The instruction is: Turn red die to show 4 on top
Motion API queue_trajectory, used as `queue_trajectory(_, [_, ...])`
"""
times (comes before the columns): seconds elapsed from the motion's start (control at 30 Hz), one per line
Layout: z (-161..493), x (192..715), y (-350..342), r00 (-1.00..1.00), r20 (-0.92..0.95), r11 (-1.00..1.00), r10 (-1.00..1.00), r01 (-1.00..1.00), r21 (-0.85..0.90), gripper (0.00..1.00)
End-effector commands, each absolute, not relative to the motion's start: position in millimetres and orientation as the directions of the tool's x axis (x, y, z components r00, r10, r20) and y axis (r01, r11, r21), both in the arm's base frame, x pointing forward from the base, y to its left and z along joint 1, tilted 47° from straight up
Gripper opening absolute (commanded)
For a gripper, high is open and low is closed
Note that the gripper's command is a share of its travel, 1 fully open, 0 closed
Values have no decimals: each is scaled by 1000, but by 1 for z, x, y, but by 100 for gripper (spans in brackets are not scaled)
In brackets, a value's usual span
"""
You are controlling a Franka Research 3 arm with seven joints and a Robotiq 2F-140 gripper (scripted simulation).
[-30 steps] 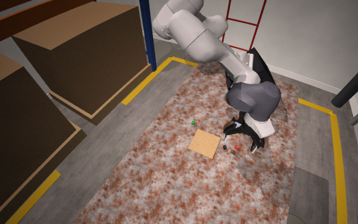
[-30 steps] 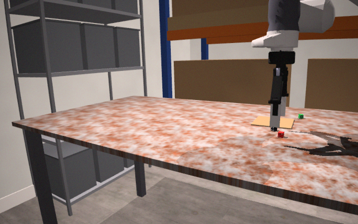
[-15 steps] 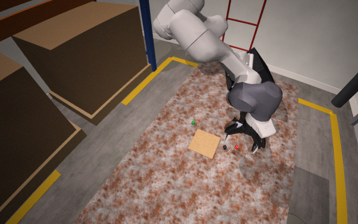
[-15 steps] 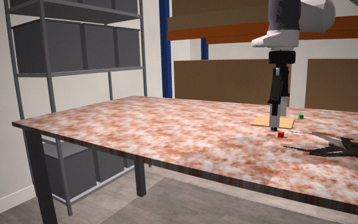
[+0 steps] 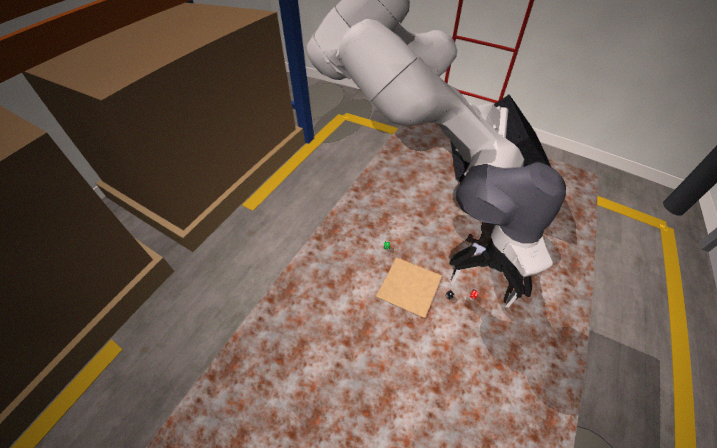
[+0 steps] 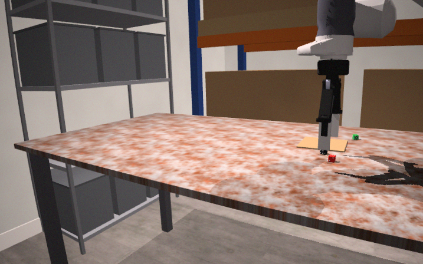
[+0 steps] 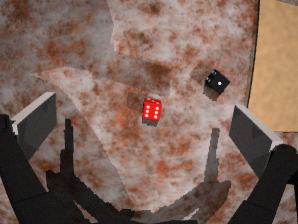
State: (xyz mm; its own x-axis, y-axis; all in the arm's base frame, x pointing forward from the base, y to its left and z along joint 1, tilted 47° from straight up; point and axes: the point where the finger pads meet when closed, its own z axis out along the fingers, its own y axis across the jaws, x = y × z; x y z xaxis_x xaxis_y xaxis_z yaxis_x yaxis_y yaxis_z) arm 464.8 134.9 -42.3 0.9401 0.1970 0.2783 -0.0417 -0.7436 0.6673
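Note:
The red die (image 5: 474, 293) (image 6: 331, 158) (image 7: 152, 110) lies on the bare table top, a little to the right of the tan mat (image 5: 408, 286) (image 6: 306, 143) (image 7: 280, 63) and not on it. In the wrist view its top face shows two rows of pips. My gripper (image 5: 481, 288) (image 6: 324, 148) (image 7: 144, 114) is open and empty. It points straight down over the red die with one finger on either side, above it and not touching it. A black die (image 5: 450, 294) (image 6: 323, 152) (image 7: 216, 83) lies between the red die and the mat's edge, close to one finger.
A green die (image 5: 387, 244) (image 6: 354, 137) lies on the table beyond the mat's far corner. The mat lies flat with nothing on it. Large brown boxes and a grey shelf rack stand off the table.

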Motion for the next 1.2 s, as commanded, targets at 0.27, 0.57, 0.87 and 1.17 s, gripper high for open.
queue_trajectory(0.27, [-42, 465, 133, 940, 281, -742, 191, -50, 669, 100])
queue_trajectory(0.57, [-33, 460, 142, 940, 281, -742, 191, -50, 669, 100])
queue_trajectory(0.87, [0, 444, 172, 940, 281, -742, 191, -50, 669, 100])
queue_trajectory(1.17, [26, 432, 197, 940, 281, -742, 191, -50, 669, 100])
